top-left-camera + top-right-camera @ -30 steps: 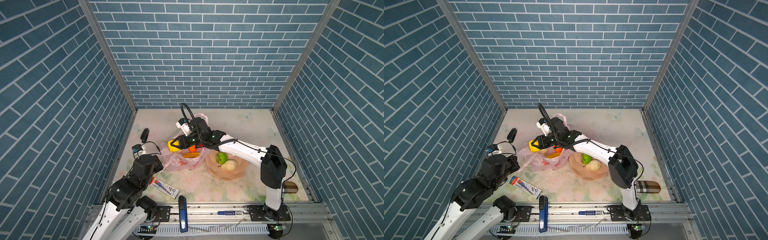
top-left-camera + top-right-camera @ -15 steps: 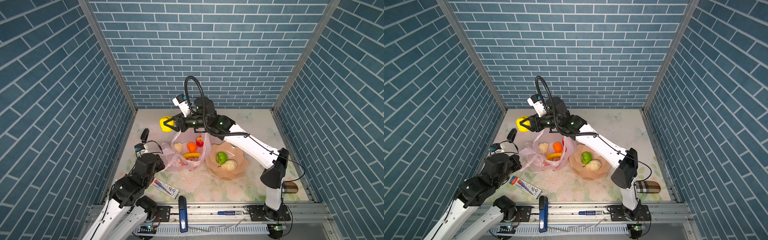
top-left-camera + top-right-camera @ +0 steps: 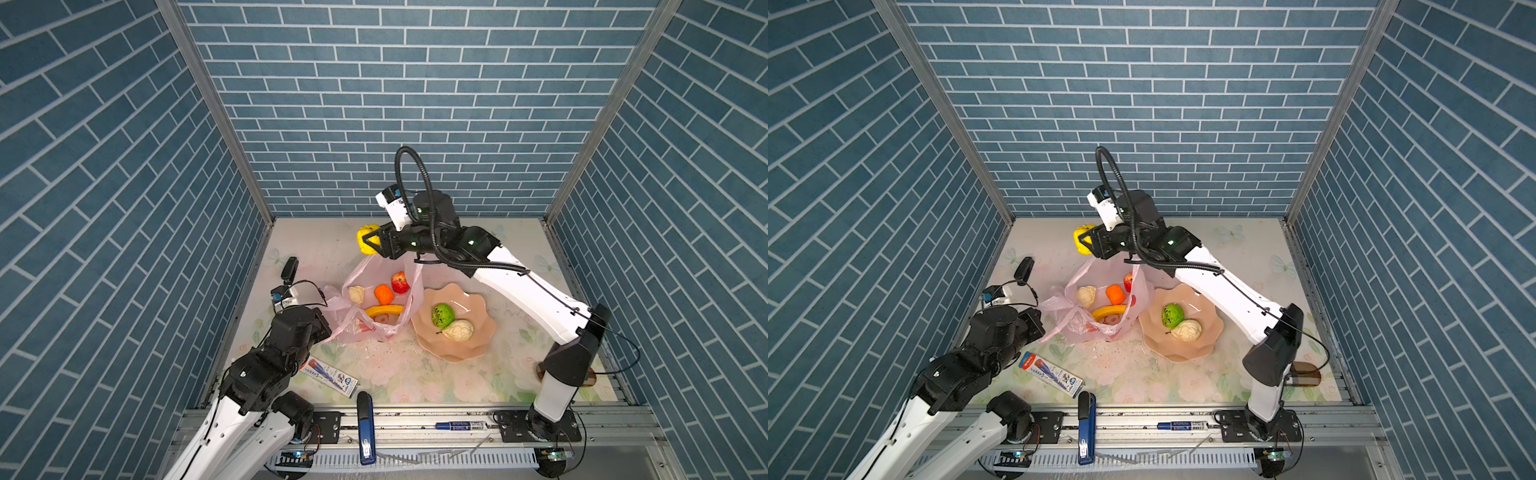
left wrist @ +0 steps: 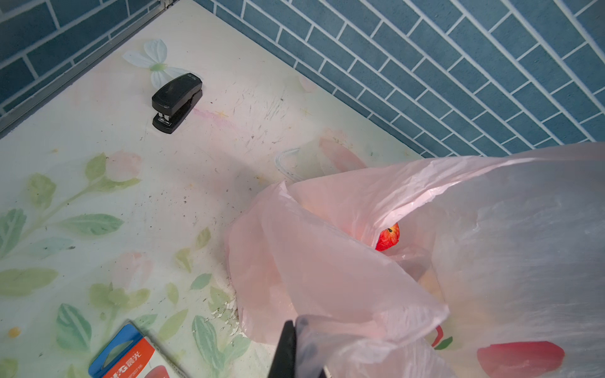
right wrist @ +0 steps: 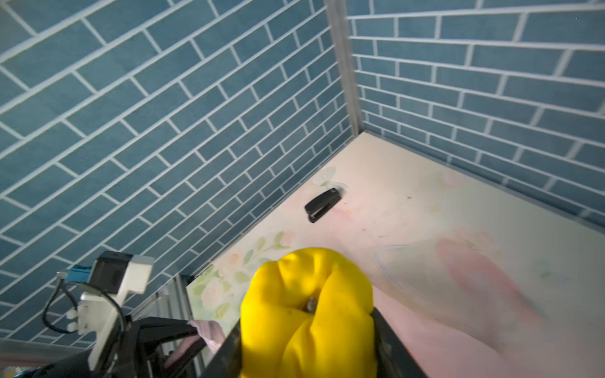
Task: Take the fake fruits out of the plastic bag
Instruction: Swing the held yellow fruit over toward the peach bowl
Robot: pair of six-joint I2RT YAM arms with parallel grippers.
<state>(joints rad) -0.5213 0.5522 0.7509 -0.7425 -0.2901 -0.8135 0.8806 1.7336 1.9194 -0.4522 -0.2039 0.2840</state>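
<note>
The pink plastic bag stands open mid-table; in it lie a cream fruit, an orange one, a red one and a banana. My right gripper hovers above the bag's far rim, shut on the yellow round fruit. My left gripper is shut on the bag's near-left handle, with plastic draped over one finger. A green ball and a second cream fruit sit on the peach plate, right of the bag.
A black stapler lies by the left wall. A printed box lies near the left arm. A blue stapler and a marker rest on the front rail. A brown object shows behind the right arm's base.
My right gripper has risen out of the bag with the yellow round fruit and now holds it above the far rim. The left gripper has kept its hold on the handle.
</note>
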